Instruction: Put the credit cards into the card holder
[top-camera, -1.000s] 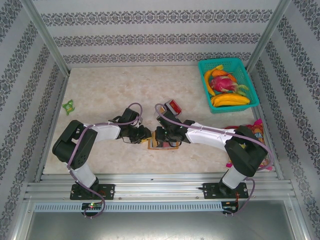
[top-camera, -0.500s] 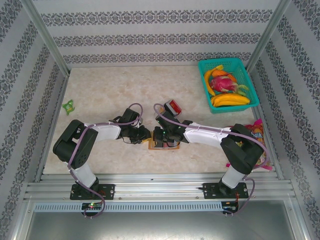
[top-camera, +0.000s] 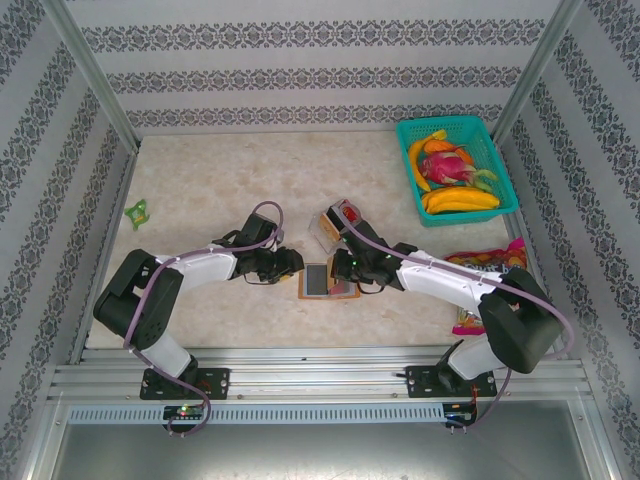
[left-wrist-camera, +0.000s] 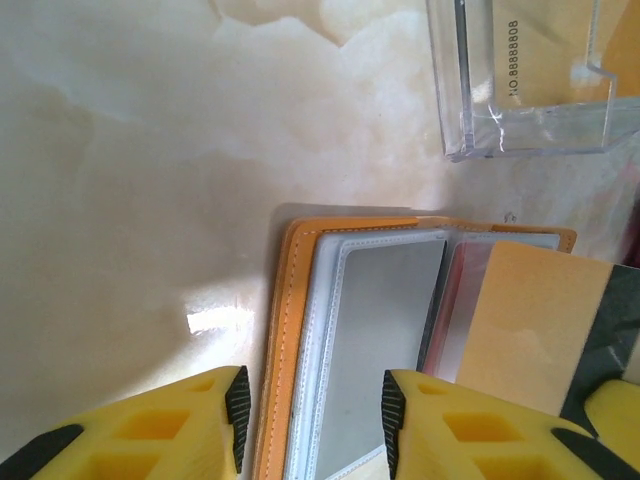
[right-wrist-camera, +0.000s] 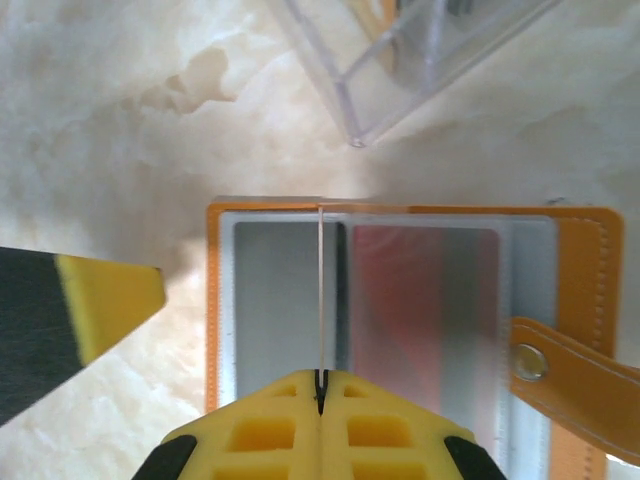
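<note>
The card holder (top-camera: 328, 282) lies open on the table, orange with clear sleeves. A grey card (right-wrist-camera: 280, 300) sits in its left sleeve and a red card (right-wrist-camera: 420, 310) in its right one. My right gripper (right-wrist-camera: 320, 378) is shut on a thin tan credit card (left-wrist-camera: 530, 320), held on edge above the holder's middle fold. My left gripper (left-wrist-camera: 312, 420) is open. Its jaws stand either side of the card holder's (left-wrist-camera: 290, 330) orange edge without touching it. In the top view the left gripper (top-camera: 293, 263) is at the holder's left and the right gripper (top-camera: 345, 270) at its right.
A clear plastic box (top-camera: 335, 222) with a red card in it stands just behind the holder. A teal basket (top-camera: 500, 160) of fruit is at the back right, snack packets (top-camera: 490, 262) at the right edge, and a small green object (top-camera: 137, 211) far left.
The left gripper's jaws have opened wider. The right arm has drawn back to the right, and the holder's sleeves now show between the two grippers.
</note>
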